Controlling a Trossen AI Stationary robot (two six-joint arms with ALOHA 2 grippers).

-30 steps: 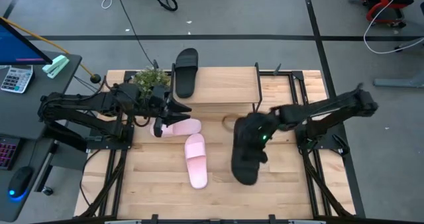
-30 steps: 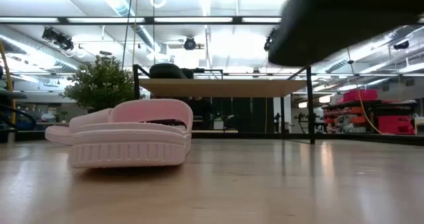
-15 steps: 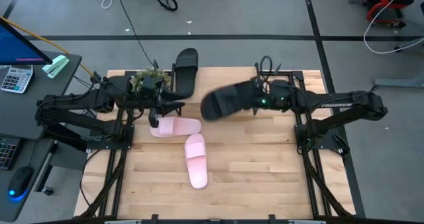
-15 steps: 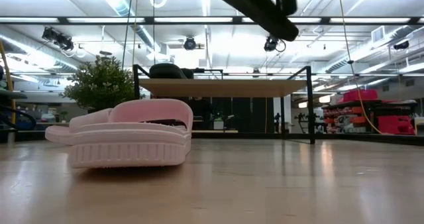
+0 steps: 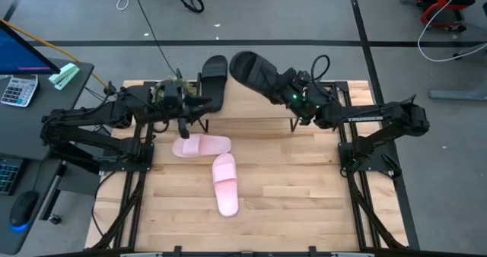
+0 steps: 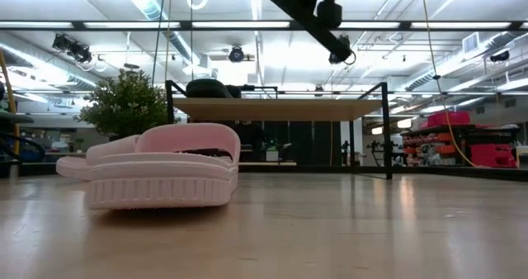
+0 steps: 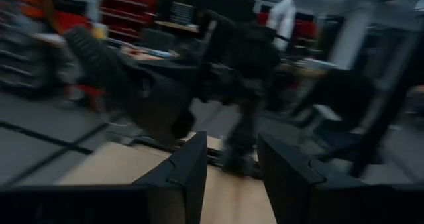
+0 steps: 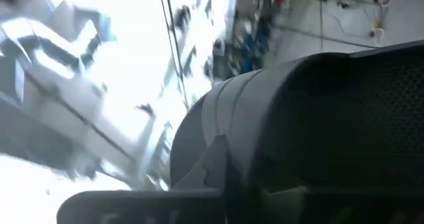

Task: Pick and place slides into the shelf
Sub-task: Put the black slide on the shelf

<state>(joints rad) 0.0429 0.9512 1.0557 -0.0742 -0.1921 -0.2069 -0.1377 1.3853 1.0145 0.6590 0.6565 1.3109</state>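
1. Now the right gripper [image 5: 295,99] holds a black slide [image 5: 255,73] tight, up over the shelf [image 5: 251,97].
2. The left gripper [image 5: 195,114], partly open and empty, hangs beside another black slide [image 5: 214,80] on the shelf.
3. Two pink slides [image 5: 201,146] lie on the table [image 5: 304,188].

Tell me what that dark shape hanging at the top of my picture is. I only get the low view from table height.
Observer: That is a black slide, held in the air by the right gripper, over the far edge of the shelf.
Operator: And the dark lump on the shelf board?
Observer: A second black slide, lying at the shelf's left end and sticking out past its far edge.
Operator: Is the other arm doing anything?
Observer: The left gripper is beside that slide, fingers open and empty.
Operator: How many pink ones are there?
Observer: Two pink slides, close together on the table, at an angle to each other.
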